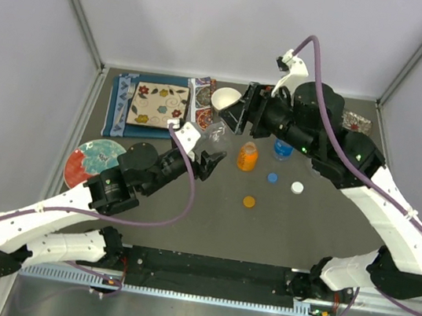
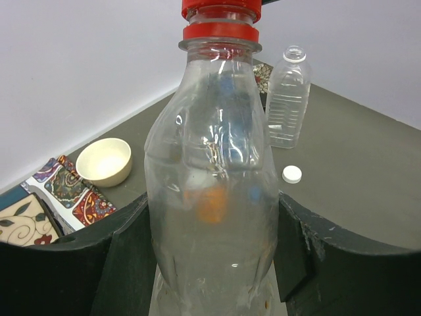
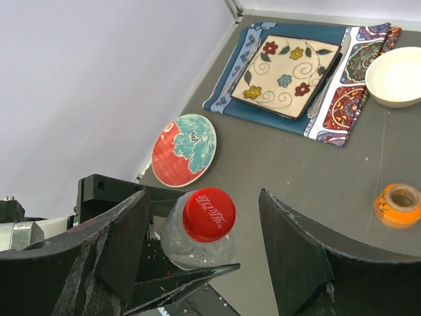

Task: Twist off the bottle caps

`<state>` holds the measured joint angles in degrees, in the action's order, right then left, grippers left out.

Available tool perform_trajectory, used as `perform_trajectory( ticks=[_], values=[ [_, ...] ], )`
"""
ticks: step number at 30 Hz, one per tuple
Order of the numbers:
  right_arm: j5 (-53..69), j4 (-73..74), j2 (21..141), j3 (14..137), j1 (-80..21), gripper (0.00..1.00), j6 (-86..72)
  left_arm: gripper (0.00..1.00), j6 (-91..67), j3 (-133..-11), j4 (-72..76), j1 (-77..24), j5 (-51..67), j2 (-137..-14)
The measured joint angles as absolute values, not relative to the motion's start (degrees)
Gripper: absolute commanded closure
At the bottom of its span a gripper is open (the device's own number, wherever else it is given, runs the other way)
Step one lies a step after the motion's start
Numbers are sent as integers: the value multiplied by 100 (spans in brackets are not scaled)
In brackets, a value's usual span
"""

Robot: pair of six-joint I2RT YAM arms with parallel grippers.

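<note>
Right wrist view: left pincer (image 2: 212,253) clamps the wide clear plastic bottle (image 2: 210,178); its round red plastic screw cap (image 3: 208,214) sits untouched between the right pincer (image 3: 204,240), jaws parted. Closing off-centre could wrench the bottle loose.

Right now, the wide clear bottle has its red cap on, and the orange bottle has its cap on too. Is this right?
No. The orange bottle is already uncapped: the right wrist view shows its open mouth. The wide clear bottle does have its red cap on.
</note>
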<state>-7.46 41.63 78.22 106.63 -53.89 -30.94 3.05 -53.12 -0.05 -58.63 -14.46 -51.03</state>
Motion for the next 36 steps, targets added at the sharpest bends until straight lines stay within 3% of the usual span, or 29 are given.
perform_trajectory(
  ticks=[5, 12, 15, 18, 19, 23, 32, 36],
  values=[
    [-746, 4158, 7835, 10663, -5389, 41, -3094, 62, 318, -5301, -8, -5865, -1463, -5103],
    [-740, 4158, 7948, 10656, -5389, 44, -3096, 62, 318, -5256, -8, -5865, -1468, -5072],
    [-733, 4158, 7970, 10652, -5389, 53, -3107, 62, 318, -5238, -5, -5865, -1468, -5068],
    [-722, 4154, 7970, 10652, -5389, 76, -3124, 62, 318, -5221, -5, -5865, -1470, -5050],
    [-720, 4154, 7970, 10650, -5389, 89, -3098, 62, 316, -5210, -8, -5865, -1474, -5037],
    [-703, 4093, 7961, 10621, -5387, 100, -3083, 62, 305, -5196, -32, -5865, -1509, -4954],
    [-119, 3896, 7856, 10525, -5369, 100, -2724, 61, 99, -5203, -110, -5850, -1240, -4818],
    [443, 3852, 7743, 10527, -5339, 100, -2327, 63, -252, -5225, -154, -5546, -305, -4692]
  ],
)
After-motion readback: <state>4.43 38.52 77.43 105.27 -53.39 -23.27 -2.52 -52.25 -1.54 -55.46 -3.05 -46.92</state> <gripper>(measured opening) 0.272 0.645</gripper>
